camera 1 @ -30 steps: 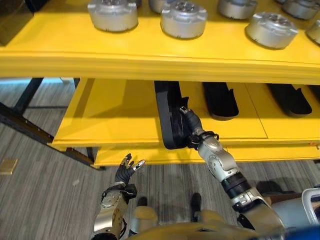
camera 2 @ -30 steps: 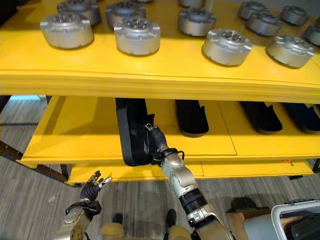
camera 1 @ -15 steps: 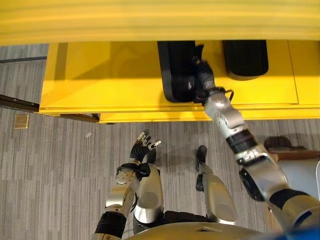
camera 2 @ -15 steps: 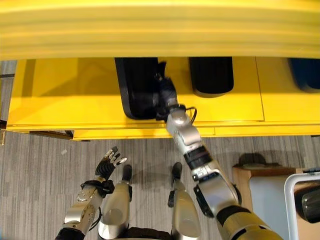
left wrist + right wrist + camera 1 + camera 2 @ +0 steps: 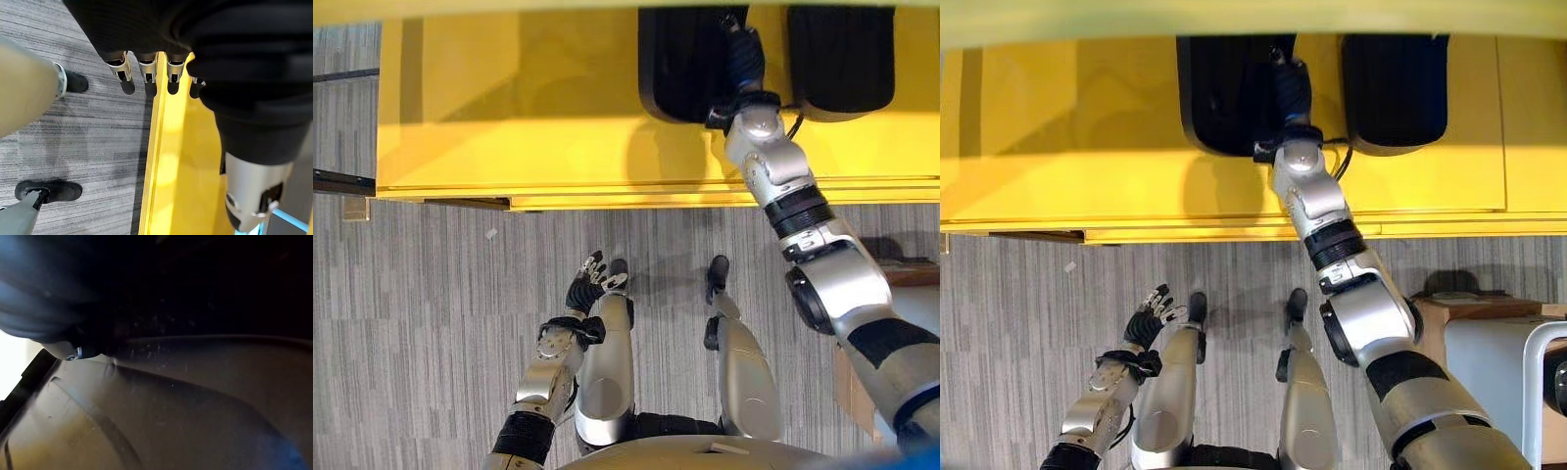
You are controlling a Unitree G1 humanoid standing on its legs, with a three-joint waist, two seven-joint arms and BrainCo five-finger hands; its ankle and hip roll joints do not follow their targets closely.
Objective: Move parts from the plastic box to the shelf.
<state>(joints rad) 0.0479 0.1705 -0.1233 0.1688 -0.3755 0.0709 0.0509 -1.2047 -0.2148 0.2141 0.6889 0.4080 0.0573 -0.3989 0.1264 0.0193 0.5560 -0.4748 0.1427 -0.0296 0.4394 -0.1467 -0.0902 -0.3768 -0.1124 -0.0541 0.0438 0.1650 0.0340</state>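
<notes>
A long black part (image 5: 677, 61) lies on the yellow lower shelf (image 5: 538, 117), its near end well back from the shelf's front edge. My right hand (image 5: 744, 61) reaches in over the shelf and rests against the part's right side; its fingers merge with the dark part. The right wrist view has the part's black surface (image 5: 195, 421) very close. My left hand (image 5: 586, 289) hangs well above the floor in front of the shelf, its fingers (image 5: 146, 68) straight and holding nothing.
A second black part (image 5: 842, 54) lies on the shelf just right of my right hand. The plastic box's pale rim (image 5: 1530, 382) shows at the lower right beside a brown wooden stand (image 5: 1449, 311). Grey striped floor lies before the shelf.
The camera has tilted down, so the upper shelf with round silver parts left the picture. The black part, once overhanging the shelf's front edge, now lies further back, my right hand still against it.
</notes>
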